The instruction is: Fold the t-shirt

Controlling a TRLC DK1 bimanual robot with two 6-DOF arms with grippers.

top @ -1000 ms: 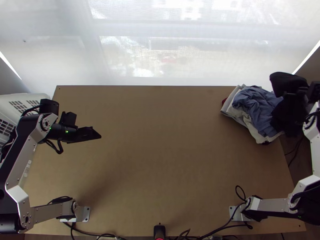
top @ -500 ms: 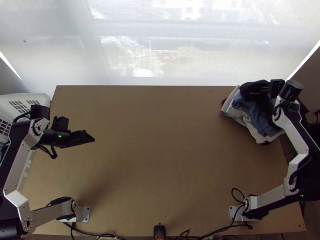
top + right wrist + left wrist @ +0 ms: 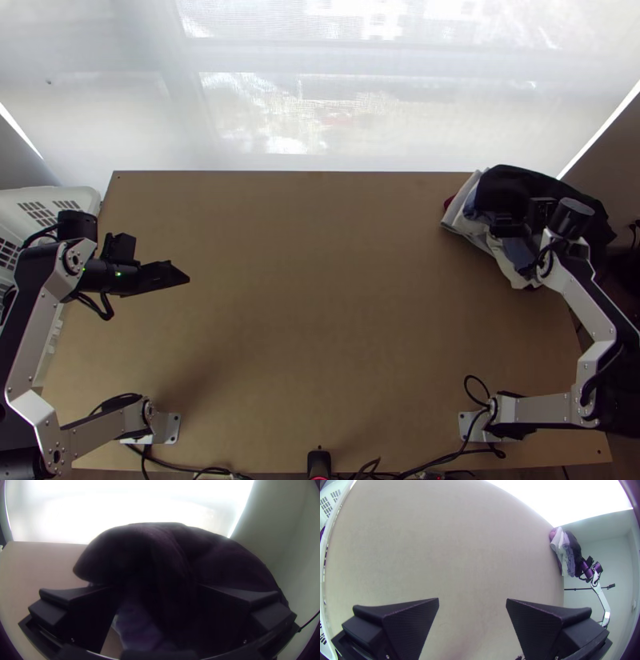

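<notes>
T-shirt or some other garment, I can't tell which, the black cloth (image 3: pixel 512 184) lies bunched on top of the clothes at the far right corner of the bench (image 3: pixel 320 320), spilling out past its right edge.

A white slotted basket (image 3: pixel 68 198) stands beside the bench's left edge, towards the far left corner. The left arm (image 3: pixel 32 312) has its base near the near left corner, and its left claw (image 3: pixel 178 278) hangs above the left part of the bench, pointing inward. Its two fingers stand wide apart, with bare wood seen between them and nothing held.

A small black device (image 3: pixel 318 462) sits at the middle of the near edge, and black cables (image 3: pixel 436 461) run along that edge on either side of it.

At the far right corner, under the black cloth, are white and grey folded pieces (image 3: pixel 468 216), a blue one (image 3: pixel 524 258) and a bit of red (image 3: pixel 448 202) peeking out on the left side.

The right arm (image 3: pixel 544 408) has its base near the near right corner and reaches up to the heap. The right claw (image 3: pixel 507 227) is at the black cloth, fingers spread wide; dark folds show between them, but whether the fingers touch the cloth I can't tell.
</notes>
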